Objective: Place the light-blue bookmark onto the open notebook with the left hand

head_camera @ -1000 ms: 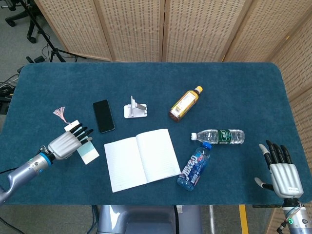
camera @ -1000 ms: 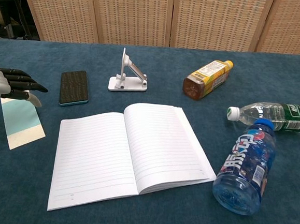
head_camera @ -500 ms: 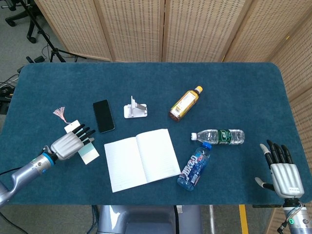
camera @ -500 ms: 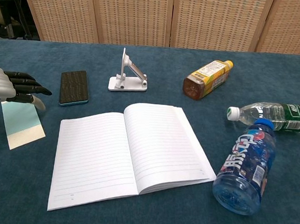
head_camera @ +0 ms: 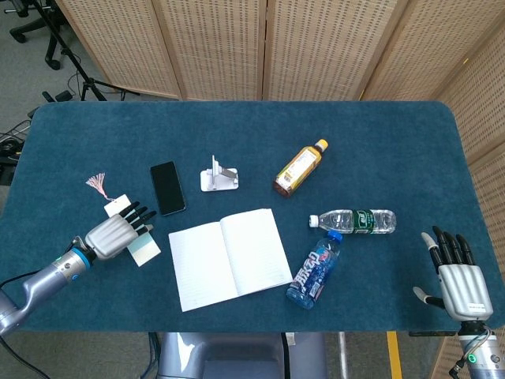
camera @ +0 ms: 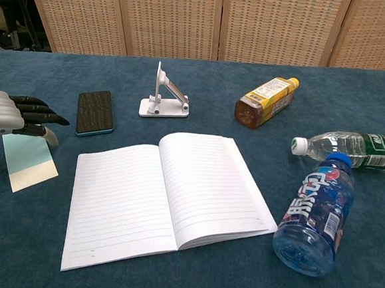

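The light-blue bookmark (head_camera: 143, 248) (camera: 28, 160) lies flat on the blue table left of the open notebook (head_camera: 229, 257) (camera: 166, 194), its pink tassel (head_camera: 98, 185) trailing toward the far left. My left hand (head_camera: 114, 231) (camera: 11, 114) hovers over the bookmark's upper half with fingers stretched out and apart, holding nothing. Whether the fingers touch the card cannot be told. My right hand (head_camera: 458, 278) hovers open at the table's near right corner, far from the notebook.
A black phone (head_camera: 167, 188) and a white phone stand (head_camera: 217, 175) lie behind the notebook. An amber bottle (head_camera: 300, 167), a clear water bottle (head_camera: 353, 221) and a blue soda bottle (head_camera: 315, 270) lie on their sides to its right.
My left hand has drifted slightly toward the near edge and toward the notebook over the bookmark. The bookmark and right hand have not moved.
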Robot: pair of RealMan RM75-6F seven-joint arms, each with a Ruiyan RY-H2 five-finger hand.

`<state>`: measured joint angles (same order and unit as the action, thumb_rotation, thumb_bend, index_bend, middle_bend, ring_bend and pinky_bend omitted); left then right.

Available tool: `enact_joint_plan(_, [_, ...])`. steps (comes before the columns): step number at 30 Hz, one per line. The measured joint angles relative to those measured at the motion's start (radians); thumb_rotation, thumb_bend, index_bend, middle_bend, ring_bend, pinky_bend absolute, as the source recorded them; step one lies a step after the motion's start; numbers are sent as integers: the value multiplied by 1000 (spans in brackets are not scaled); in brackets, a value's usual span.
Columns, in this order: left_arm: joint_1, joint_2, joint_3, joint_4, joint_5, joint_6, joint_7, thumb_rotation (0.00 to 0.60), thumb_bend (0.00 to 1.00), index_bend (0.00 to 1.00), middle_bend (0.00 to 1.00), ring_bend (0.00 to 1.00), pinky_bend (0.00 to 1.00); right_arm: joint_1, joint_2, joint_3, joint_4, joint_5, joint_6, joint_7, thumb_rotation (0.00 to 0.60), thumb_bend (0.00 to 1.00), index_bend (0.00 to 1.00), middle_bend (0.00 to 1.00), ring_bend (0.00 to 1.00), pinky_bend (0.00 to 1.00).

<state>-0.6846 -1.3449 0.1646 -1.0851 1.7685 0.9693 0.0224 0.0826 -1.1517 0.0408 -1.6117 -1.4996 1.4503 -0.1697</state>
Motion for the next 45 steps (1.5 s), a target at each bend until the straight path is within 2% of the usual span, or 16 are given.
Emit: enact_joint_plan(45, [3, -12, 2, -3, -32, 0, 31, 600, 282, 333, 0, 0, 0, -3, 4, -1, -2, -5, 5, 6, 600, 0, 0, 0, 0, 0])
